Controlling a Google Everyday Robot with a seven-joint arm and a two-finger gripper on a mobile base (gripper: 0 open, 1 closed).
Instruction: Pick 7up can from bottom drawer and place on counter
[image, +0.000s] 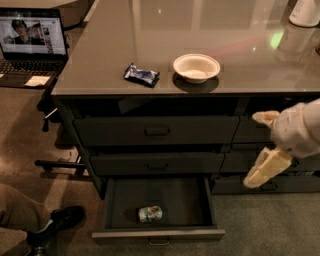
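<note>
The 7up can lies on its side in the open bottom drawer, near the middle of the drawer floor. My gripper hangs at the right, in front of the right-hand drawers, level with the middle drawer. It is above and to the right of the can, well apart from it. Its cream fingers are spread and hold nothing. The counter is the glossy grey top of the cabinet.
A white bowl and a dark blue snack wrapper lie on the counter near its front edge. A white container stands at the back right. A laptop is at the left; a person's leg and shoe are at the bottom left.
</note>
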